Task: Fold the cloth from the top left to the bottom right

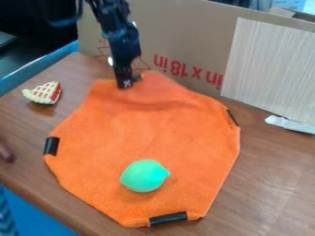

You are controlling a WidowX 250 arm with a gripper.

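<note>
Nearest the camera, the near edge of the orange cloth [197, 198] is found on the surface [271, 184], with a black strip [168, 218] seen along that edge. The end effector [126, 83] is positioned at the far edge of the cloth, left of its middle; whether it is spread or pressed together cannot be told. The cloth is spread over the middle of the surface, with its far part raised in a soft ridge. Further black strips are noted at its left [51, 145] and right [232, 117] edges. A green lemon-shaped object [144, 176] is placed on the near part of the cloth, its tip pointed right. A toy pie slice [43, 93] is located left of the cloth, towards the surface's far left corner. Along the far edge, cardboard [190, 37] is stood upright, with a pale striped panel [267, 69] set against it. A white strip [290, 124] is observed near the panel's foot.
</note>
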